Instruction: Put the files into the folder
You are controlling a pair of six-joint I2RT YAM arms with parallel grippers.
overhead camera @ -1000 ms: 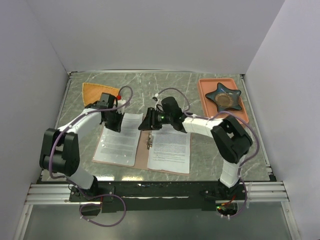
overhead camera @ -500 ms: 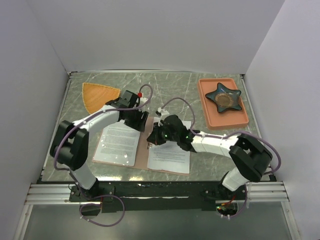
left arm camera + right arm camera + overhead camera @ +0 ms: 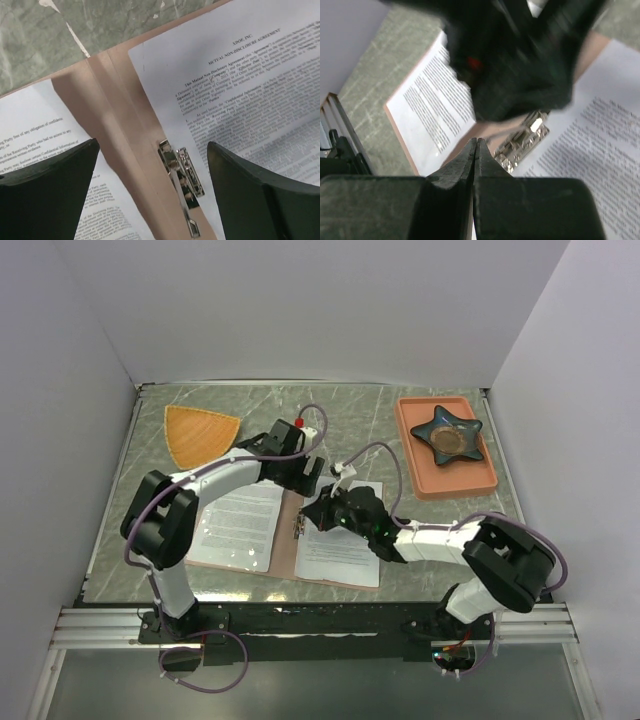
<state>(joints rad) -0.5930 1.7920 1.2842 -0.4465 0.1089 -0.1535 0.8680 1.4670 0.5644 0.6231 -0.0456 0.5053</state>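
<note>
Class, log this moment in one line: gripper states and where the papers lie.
left gripper: open, over clip | right gripper: shut, beside clip | folder: open flat | papers: one sheet on each half

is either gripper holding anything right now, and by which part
Nothing is held. The left gripper is open over the metal clip of the folder; the right gripper is shut on nothing.

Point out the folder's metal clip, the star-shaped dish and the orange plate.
metal clip [image 3: 181,172]: left wrist view, its shiny middle bar.
star-shaped dish [image 3: 447,438]: top view, its brown centre.
orange plate [image 3: 198,433]: top view, its middle.
</note>
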